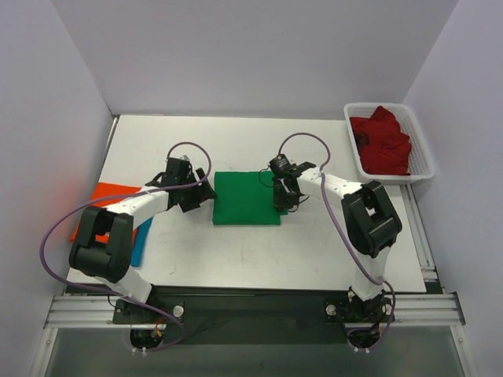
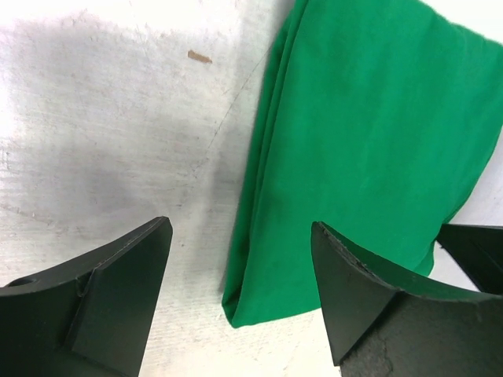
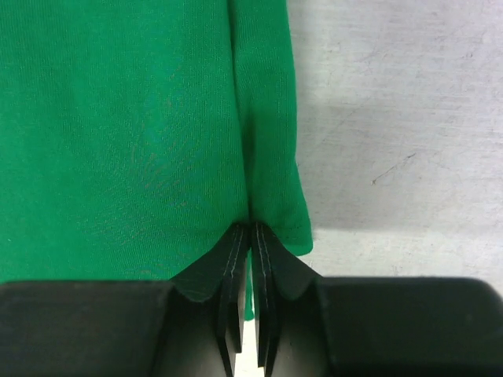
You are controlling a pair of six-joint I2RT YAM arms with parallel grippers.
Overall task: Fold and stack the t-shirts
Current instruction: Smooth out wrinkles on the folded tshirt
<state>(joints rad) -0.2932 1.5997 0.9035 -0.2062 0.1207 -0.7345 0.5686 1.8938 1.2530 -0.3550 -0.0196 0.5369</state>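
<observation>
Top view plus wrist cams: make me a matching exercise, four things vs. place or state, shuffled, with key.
Things:
1. green t-shirt
2. dark red t-shirt
3. orange t-shirt
4. left gripper

Place or state:
A. in the white basket
B. jaws open
C. left edge of the table, partly under the left arm
D. folded flat, mid-table

Pairs: 1-D, 2-A, 3-C, 4-B.
</observation>
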